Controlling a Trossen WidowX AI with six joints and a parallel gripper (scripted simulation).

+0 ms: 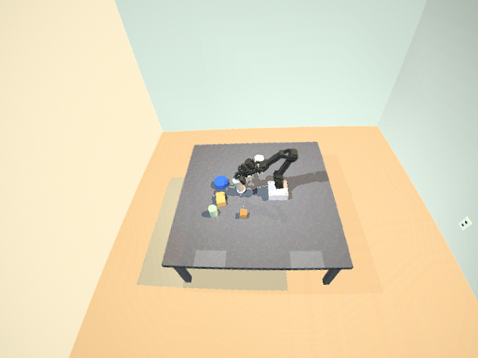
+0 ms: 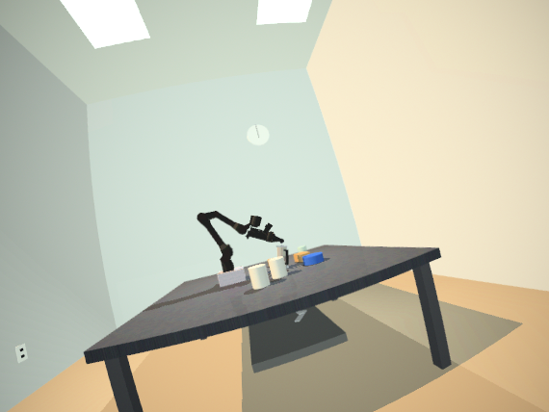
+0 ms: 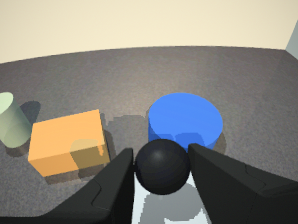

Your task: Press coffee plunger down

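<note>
Top view: arm reaches from its white base (image 1: 278, 191) toward the coffee press (image 1: 242, 188), which stands on the table (image 1: 265, 240) just right of the blue disc (image 1: 221, 182), with the orange box (image 1: 221, 199) in front of it; too small here to read plunger height. Exterior view: gripper (image 2: 275, 239) sits right above the press (image 2: 282, 251), which looks upright, long axis vertical, no lean I can see. Two cream cylinders (image 2: 268, 271) stand nearer the camera, apart from it. Wrist view: jaws are clamped on the black plunger knob (image 3: 161, 165), one finger (image 3: 109, 192) on each side, pale press body directly below the knob. Knob looks close to the lid, so I'd judge the push is mostly done; remaining travel can't be confirmed. Left: bottom out, then release.
</note>
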